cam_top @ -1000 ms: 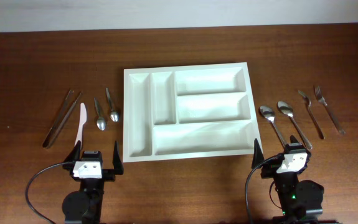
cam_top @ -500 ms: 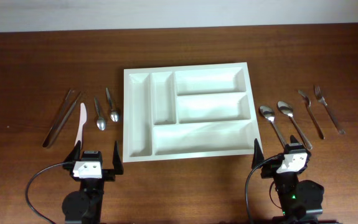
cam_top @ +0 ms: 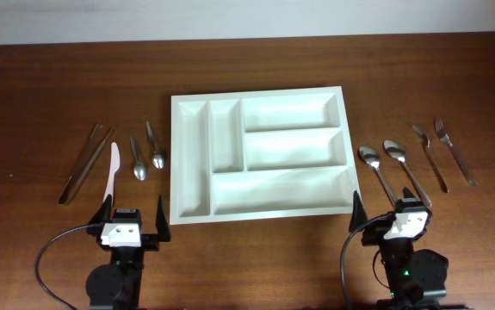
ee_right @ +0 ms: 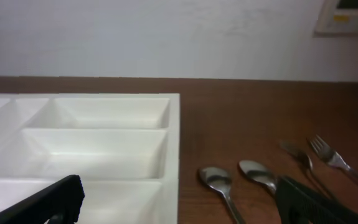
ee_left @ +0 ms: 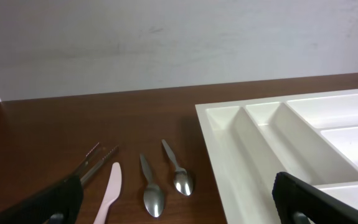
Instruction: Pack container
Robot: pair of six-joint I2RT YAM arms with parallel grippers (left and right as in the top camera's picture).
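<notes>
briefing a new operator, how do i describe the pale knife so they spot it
Find the white tray in the middle of the table and look to its left. There the knife lies between the tongs and two small spoons. It alone is pale pinkish white; its neighbours are metal.

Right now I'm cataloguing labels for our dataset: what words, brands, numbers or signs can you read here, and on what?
No legible text anywhere.
Wall panel, right wrist view: a yellowish strip, too blurred to read.
White tray and cutlery: no visible markings.
</notes>
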